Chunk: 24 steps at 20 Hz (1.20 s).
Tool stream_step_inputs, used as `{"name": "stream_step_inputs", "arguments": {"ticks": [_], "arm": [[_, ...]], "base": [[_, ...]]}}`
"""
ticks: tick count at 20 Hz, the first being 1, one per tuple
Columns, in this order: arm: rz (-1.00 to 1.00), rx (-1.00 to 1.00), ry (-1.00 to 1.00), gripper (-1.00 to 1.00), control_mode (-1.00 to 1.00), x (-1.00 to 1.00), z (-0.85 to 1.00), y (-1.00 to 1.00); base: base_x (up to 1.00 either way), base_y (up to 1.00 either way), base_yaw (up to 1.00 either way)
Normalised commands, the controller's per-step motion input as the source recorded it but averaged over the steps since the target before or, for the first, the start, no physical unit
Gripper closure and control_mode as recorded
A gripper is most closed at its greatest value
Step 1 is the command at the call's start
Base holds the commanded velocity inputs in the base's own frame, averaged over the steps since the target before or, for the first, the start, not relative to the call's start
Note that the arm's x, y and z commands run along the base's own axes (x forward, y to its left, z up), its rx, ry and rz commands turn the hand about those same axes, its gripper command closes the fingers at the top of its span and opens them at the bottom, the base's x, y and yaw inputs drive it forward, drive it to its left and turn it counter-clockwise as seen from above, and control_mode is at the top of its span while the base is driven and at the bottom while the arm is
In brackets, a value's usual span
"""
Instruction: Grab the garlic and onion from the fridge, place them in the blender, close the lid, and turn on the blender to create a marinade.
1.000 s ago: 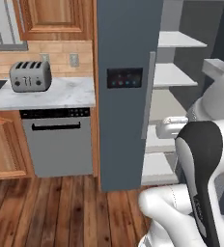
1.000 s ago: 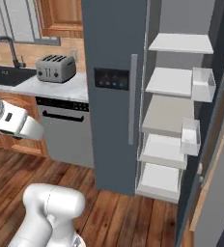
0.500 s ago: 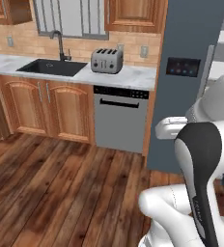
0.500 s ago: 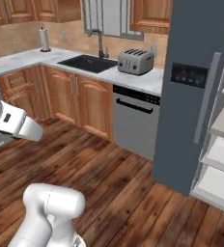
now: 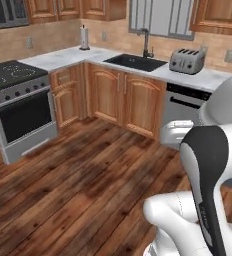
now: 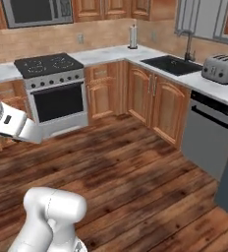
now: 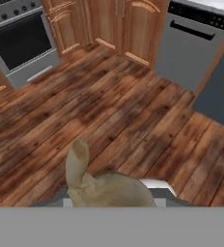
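Hand view: garlic (image 7: 106, 185), a tan bulb with a stubby stem tilted up and left, sits at the bottom edge, right where the gripper (image 7: 110, 201) tips would rise. The bulb covers the fingers, so the clamp itself can't be seen; they read as drawn in tight on the garlic. It hangs above the wooden floor (image 7: 109, 111), well clear of any counter.

Fridge (image 7: 219, 91): slate-grey corner at the right edge of the hand view, just beside the dishwasher (image 7: 193, 43). The same grey slab shows at the lower right of the right base view, past the dishwasher's right side.

Counter (image 5: 68, 56) runs in an L. Sink (image 5: 135, 62) is set into the long run under the window. Toaster (image 5: 187, 61) stands toward that run's right end, above the dishwasher, near the sink but apart from it. A paper towel roll (image 5: 84, 37) stands upright at the back of the counter's inner corner.

Stove (image 5: 23, 107) is on the short run at left, oven door shut, with a microwave (image 6: 37, 11) mounted above it.
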Motion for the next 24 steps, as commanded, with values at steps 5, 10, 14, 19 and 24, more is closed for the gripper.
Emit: {"name": "stream_step_inputs", "arguments": {"ticks": [5,10,14,19,24], "arm": [[0.00,0.00,0.00,1.00,1.00,0.00,0.00,0.00],[0.00,0.00,0.00,1.00,1.00,0.00,0.00,0.00],[0.00,0.00,0.00,1.00,1.00,0.00,0.00,0.00],[0.00,0.00,0.00,1.00,1.00,0.00,0.00,0.00],[0.00,0.00,0.00,1.00,1.00,0.00,0.00,0.00]], "base": [[-0.76,0.11,0.65],[-0.82,0.24,0.62],[-0.92,0.30,0.60],[-0.91,0.57,0.53],[-0.66,0.85,0.44]]}}
